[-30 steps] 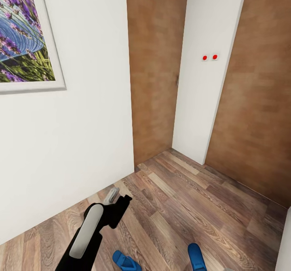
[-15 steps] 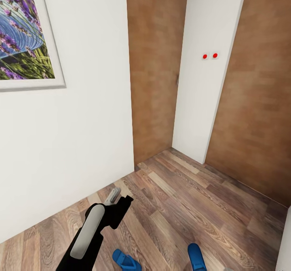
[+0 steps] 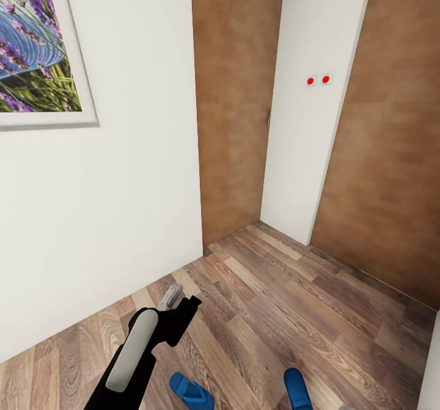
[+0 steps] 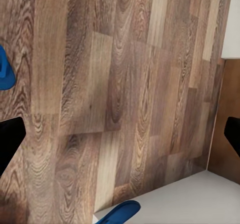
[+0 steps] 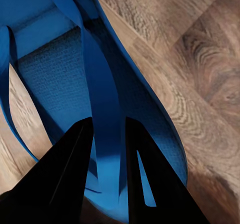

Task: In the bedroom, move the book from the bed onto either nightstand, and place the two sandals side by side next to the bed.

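Two bright blue sandals show at the lower edge of the head view, one on the wood-plank floor just right of my left arm and the other further right, held up off the floor by my right gripper. In the right wrist view my right gripper is closed narrowly around the thong strap of a sandal, one black finger on each side. My left gripper hangs over bare floor; in the left wrist view it is spread wide with nothing between the fingers, and blue sandal edges show at the borders. The book, bed and nightstand are out of view.
A white wall with a framed lavender picture stands at left. Brown wooden panels and a white pillar with two red-dotted switches close off the corner ahead. Plank floor stretches between.
The whole head picture has slid slightly upward, so the camera has moved. The left arm has shifted only slightly. The sandals stay at the lower edge.
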Robot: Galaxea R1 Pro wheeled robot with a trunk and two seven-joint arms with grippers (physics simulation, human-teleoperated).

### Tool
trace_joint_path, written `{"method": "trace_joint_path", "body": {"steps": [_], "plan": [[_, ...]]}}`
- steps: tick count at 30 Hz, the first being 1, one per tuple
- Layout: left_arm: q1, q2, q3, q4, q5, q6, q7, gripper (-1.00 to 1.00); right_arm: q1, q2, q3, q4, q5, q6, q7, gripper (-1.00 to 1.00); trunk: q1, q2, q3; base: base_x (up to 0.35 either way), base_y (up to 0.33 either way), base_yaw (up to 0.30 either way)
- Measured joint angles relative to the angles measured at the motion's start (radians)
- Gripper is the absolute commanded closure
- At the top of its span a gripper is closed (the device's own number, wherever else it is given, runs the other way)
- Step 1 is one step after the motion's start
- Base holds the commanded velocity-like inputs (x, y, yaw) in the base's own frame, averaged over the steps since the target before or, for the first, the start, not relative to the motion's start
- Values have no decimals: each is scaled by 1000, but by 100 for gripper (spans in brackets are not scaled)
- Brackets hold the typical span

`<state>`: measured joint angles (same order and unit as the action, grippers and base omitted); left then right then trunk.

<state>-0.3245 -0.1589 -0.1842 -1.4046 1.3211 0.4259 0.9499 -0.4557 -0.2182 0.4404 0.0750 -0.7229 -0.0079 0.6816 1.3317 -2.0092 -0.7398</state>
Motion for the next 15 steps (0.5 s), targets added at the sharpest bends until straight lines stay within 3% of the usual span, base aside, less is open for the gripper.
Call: {"method": "trace_joint_path", "body": {"steps": [11,13,15], "plan": [[0,1,1,0,0,0,-2,-100,0,-10,-9,-13,-4,8,20,100,42,-77,-34,0,0,0],[0,1,1,0,0,0,-3,-100,-3,-27,-15,-27,-5,18,44,100,50,-91,-41,0,0,0],[0,1,1,2,0,0,-4,-100,-9,-71,-26,-83,-7,87,69,100,58,-105,-47,0,0,0]]}}
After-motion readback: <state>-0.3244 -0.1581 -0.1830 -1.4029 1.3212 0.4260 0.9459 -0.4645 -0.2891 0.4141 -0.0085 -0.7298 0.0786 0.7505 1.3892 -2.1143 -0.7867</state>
